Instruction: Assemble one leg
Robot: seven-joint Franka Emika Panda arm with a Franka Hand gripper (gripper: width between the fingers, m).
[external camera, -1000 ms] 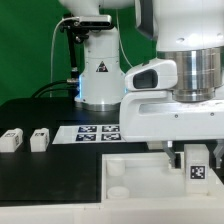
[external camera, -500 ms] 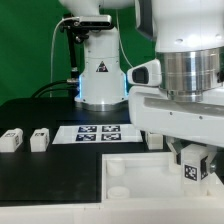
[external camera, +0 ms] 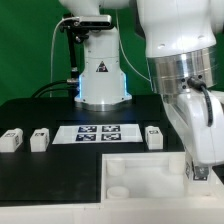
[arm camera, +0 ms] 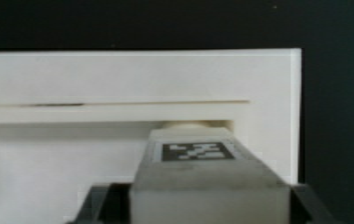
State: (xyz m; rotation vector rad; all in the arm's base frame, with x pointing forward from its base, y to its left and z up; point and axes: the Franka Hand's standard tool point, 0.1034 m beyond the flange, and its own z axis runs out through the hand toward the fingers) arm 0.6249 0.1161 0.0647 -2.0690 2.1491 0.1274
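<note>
arm: tilted, low (exterior view's right) | gripper (arm camera: 200,205): clamped on leg (arm camera: 200,168)

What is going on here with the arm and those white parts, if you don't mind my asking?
The Franka arm is fitting a leg into the large white panel. In the wrist view the gripper is closed on the tagged leg, which sits against the panel's edge. In the exterior view the arm is tilted over the panel's corner at that view's right. Three more legs lie loose on the black table, near the marker board.
</note>
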